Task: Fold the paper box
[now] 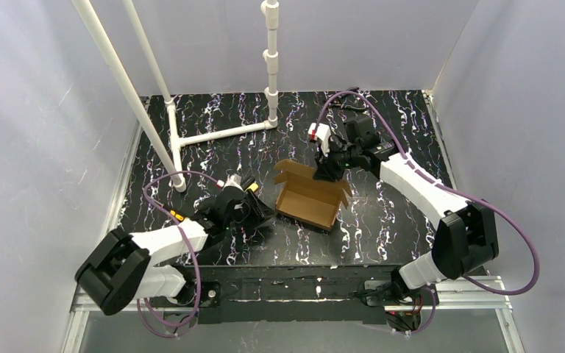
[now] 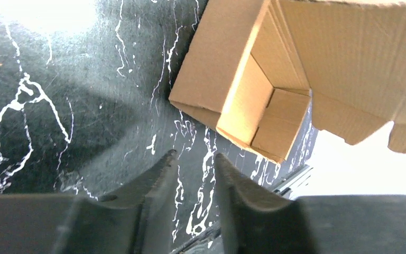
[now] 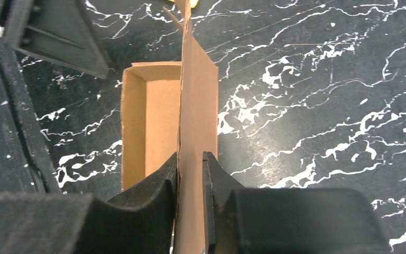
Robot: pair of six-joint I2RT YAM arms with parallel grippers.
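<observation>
The paper box (image 1: 309, 200) is brown cardboard and lies in the middle of the black marbled table, its tray open upward and its lid flap standing at the far side. My right gripper (image 1: 329, 170) reaches down onto that flap. In the right wrist view its gripper (image 3: 190, 156) is slightly open around the upright flap (image 3: 198, 106), with the open tray (image 3: 148, 116) to the left. My left gripper (image 1: 263, 211) sits low just left of the box. In the left wrist view its gripper (image 2: 194, 156) has a narrow gap and holds nothing, and the box (image 2: 296, 58) lies just beyond.
A white pipe frame (image 1: 221, 132) lies at the back left, with slanted poles and an upright pipe (image 1: 271, 59). A small yellow item (image 1: 252, 188) sits by my left gripper, and an orange-tipped one (image 1: 177, 217) by the left arm. Grey walls close in both sides.
</observation>
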